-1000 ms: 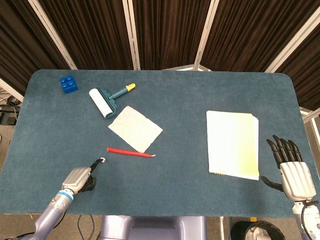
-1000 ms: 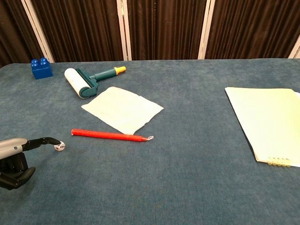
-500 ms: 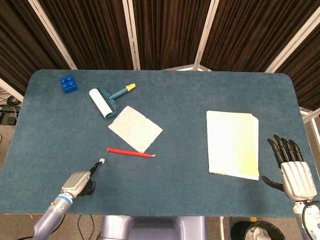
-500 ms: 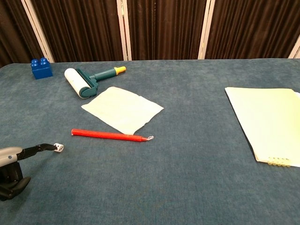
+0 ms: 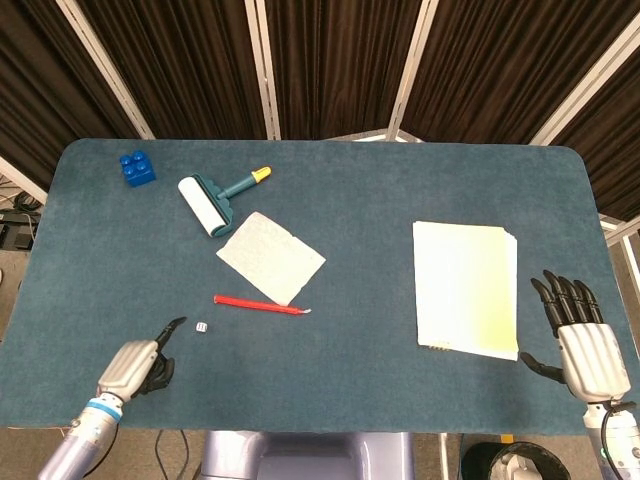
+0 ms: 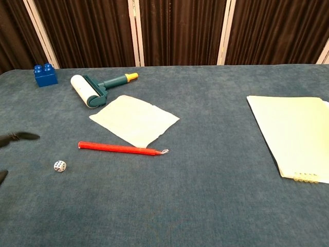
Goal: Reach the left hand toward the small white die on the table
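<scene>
Now 1 small white die (image 6: 60, 165) is seen lying free on the blue felt table (image 5: 380, 220), just right of the left hand (image 5: 133, 366), which is empty, its index finger pointing out and the others curled; the right hand (image 5: 585, 345) is spread beside the pale yellow spiral notepad (image 5: 466, 288).

The table (image 5: 370, 200) carries a brick (image 5: 136, 168) at its far left corner, a roller (image 5: 212, 199), paper (image 5: 270, 257), candle (image 5: 262, 304), a die (image 5: 201, 327) near the front edge, and a notepad (image 5: 466, 288) toward the right edge.

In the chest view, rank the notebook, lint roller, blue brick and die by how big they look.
1. notebook, partly cut off at the right edge
2. lint roller
3. blue brick, farther from the camera
4. die
</scene>
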Robot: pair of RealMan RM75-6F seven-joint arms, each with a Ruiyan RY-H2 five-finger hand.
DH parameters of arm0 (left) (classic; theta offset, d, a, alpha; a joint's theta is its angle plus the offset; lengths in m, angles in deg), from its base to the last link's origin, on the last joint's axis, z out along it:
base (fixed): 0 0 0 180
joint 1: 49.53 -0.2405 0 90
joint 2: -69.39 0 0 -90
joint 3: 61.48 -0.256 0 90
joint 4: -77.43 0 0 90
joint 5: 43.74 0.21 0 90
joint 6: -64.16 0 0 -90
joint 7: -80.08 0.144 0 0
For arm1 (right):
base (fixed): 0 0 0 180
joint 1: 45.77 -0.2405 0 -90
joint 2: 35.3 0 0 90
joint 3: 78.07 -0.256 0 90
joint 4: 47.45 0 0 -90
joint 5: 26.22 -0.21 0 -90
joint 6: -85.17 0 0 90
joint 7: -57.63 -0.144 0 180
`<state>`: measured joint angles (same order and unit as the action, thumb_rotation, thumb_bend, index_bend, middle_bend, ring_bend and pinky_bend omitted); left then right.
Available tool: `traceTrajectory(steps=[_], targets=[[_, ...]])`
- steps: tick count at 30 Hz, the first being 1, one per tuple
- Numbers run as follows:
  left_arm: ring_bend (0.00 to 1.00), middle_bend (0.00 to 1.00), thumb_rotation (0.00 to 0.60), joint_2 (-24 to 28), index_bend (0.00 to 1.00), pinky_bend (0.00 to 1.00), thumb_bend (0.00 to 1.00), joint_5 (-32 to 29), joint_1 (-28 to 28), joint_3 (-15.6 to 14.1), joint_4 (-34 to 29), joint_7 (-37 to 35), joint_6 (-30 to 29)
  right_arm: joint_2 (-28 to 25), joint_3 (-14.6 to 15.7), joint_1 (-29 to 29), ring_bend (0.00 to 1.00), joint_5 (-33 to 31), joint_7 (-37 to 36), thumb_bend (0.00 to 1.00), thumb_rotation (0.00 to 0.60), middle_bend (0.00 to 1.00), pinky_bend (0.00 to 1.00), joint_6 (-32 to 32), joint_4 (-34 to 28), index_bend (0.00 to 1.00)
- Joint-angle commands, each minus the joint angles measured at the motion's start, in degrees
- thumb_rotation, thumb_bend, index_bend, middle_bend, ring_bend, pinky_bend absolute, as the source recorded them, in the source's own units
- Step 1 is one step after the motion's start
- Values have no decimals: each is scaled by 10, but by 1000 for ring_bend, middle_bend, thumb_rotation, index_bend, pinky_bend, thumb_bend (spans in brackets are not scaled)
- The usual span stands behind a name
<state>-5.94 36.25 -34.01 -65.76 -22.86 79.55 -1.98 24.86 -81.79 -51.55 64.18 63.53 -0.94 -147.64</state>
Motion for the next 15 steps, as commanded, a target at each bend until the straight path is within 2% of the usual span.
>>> traceTrajectory(steps=[1,3,4,5,6,7,8,11,15], targets=[[826,920,600,40,0,1000,732,53,-27,14,-27,-22,-87,-1,0,0,0,2,-1,0,600,0,0,-1,-2,0],[764,854,600,69,0,973,712,61,-38,35,-44,-4,-136,-2,0,-1,0,5,-3,0,600,0,0,-2,-5,0],[667,756,600,85,0,858,628,63,-44,42,-55,8,-156,-3,0,-1,0,6,-3,0,600,0,0,-3,-7,0],[473,555,600,94,0,603,460,64,-47,46,-59,16,-166,-3,0,-1,0,7,-3,0,600,0,0,-3,-8,0],[325,389,600,107,0,408,317,65,-52,50,-63,26,-178,-3,0,-2,0,8,-4,0,600,0,0,-3,-9,0],[132,170,600,120,0,155,135,63,-57,51,-64,40,-188,-3,0,-2,0,9,-4,0,600,0,0,-2,-9,0],[16,26,600,134,0,16,27,59,-62,50,-63,55,-191,-3,0,-2,0,9,-4,0,600,0,0,-2,-10,0],[0,0,600,178,0,0,0,13,-74,45,-75,103,-182,-2,-1,-3,0,8,-2,0,600,0,0,-1,-10,0],[0,0,600,183,0,0,0,-1,-81,47,-50,57,-173,-3,0,-3,0,9,0,0,600,0,0,-2,-11,0]])
